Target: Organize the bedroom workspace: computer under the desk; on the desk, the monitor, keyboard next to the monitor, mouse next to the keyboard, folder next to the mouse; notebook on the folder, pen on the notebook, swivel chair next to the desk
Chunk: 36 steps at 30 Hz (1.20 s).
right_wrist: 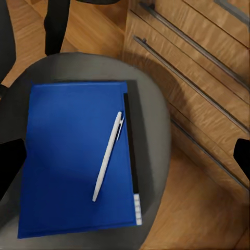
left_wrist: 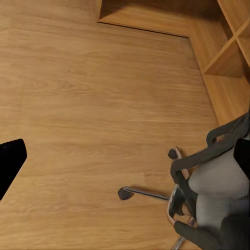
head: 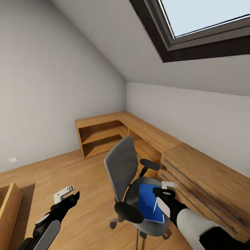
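Right tool (head: 166, 189) hanging over the swivel chair (head: 139, 187), fingers spread wide, gripping nothing and touching nothing. In the right wrist view, dark fingertips (right_wrist: 10, 161) at the two far edges of the picture, the whole seat between them. Directly beneath, on the grey seat, the blue folder (right_wrist: 73, 156) lying flat, a dark spine with a white-tabbed strip along one long edge. On top of the folder, the white pen (right_wrist: 108, 155), lying diagonally across the cover. Beside the seat, close by, wooden drawers (right_wrist: 203, 67) with long dark bar handles.

Left tool (head: 67, 195) off to the other side, out over bare wooden floor (head: 86, 180), well apart from the chair, empty. Open or closed: wide open, with a dark fingertip (left_wrist: 9, 161) at each side edge of the left wrist view.

Left wrist view adding the chair's underside: a caster and a metal leg of the base (left_wrist: 148, 194), armrest and seat seen from the side. Folder and pen hidden there.

Head view giving the wider room: the grey backrest turned away from the drawers, low wooden shelving (head: 104, 135) running along the walls into the corner, a skylight (head: 205, 17) in the sloped ceiling.
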### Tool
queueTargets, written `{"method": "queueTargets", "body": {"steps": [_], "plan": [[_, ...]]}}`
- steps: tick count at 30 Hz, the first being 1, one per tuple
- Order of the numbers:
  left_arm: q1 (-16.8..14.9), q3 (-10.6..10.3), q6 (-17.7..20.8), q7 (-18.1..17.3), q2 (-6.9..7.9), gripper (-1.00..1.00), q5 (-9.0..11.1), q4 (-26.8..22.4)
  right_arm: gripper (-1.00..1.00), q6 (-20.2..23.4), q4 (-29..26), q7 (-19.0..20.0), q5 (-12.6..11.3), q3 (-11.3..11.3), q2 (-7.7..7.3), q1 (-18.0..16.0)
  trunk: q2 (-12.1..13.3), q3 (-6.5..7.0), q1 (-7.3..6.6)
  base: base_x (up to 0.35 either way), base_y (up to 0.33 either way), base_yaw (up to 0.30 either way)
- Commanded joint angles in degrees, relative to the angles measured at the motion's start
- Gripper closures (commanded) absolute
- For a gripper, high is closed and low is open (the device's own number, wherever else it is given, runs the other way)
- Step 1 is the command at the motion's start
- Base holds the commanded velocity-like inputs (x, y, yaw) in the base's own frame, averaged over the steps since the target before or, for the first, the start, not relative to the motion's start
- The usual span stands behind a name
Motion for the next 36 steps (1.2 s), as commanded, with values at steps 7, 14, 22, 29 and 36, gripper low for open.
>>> {"method": "queueTargets", "body": {"steps": [7, 14, 22, 29, 36], "plan": [[-0.06, -0.16, 0.08, 0.48, 0.2, -1.0, 0.31, -0.08, -1.0, 5.94, 0.34, -0.26, -0.45, 0.46, -0.03, -0.05, -0.09, -0.1, 0.05, 0.328, 0.037, 0.0], [-0.06, -0.09, 0.09, 0.48, 0.28, -1.0, 0.3, -0.16, -1.0, 8.5, 0.41, -0.23, -0.5, 0.4, 0.03, -0.05, -0.09, -0.1, 0.05, 0.329, 0.039, 0.0], [-0.06, -0.01, 0.35, 0.48, 0.31, -1.0, 0.33, -0.31, -1.0, 8.91, 0.44, -0.23, -0.5, -0.2, -0.16, -0.05, -0.09, -0.1, 0.05, 0.162, 0.016, 0.0], [-0.06, 0.89, 0.5, 0.56, 0.45, -1.0, 0.69, -2.77, -1.0, 11.71, 0.5, -0.15, -0.5, -3.35, -0.39, -0.05, -0.09, -0.1, 0.05, 0.023, 0.002, 0.0], [-0.06, 4.92, 0.59, 0.57, 0.39, -1.0, 0.82, -3.12, -1.0, 15.71, 0.35, -0.21, -0.46, -6.1, -0.78, -0.05, -2.09, -1.0, 1.15, 0.001, 0.0, 0.0]]}}
